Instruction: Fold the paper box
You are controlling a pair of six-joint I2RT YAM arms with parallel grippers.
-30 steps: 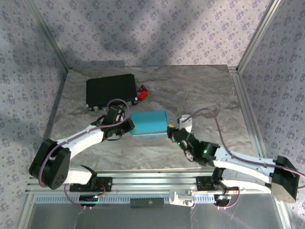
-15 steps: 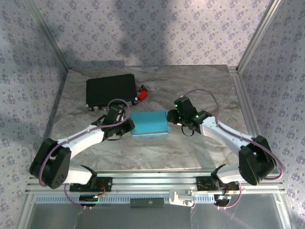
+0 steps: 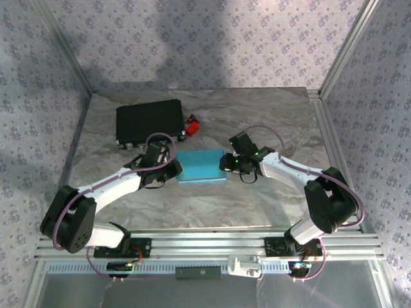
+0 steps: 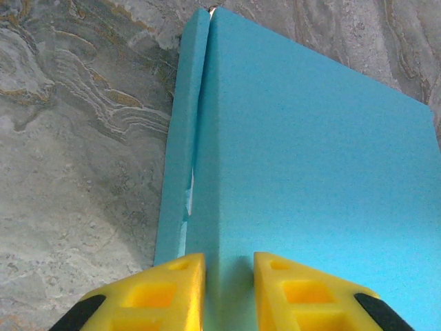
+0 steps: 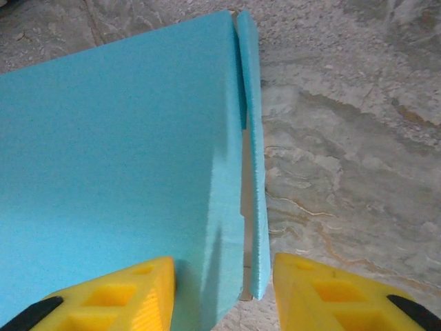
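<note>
The paper box is a cyan, flattish rectangle lying mid-table. My left gripper is at its left end. In the left wrist view the two yellow fingers pinch the box along its folded edge, beside a side flap that stands slightly off. My right gripper is at the box's right end. In the right wrist view it is open and straddles the box's right edge and a loose side flap. Bare table shows between the flap and the right finger.
A larger black box lies at the back left, with a small red object beside it. Patterned enclosure walls stand around the marbled table. A metal rail runs along the near edge.
My right arm has come down at the box's right end, and its jaws have narrowed around the edge and flap. The left arm and box have not moved.
</note>
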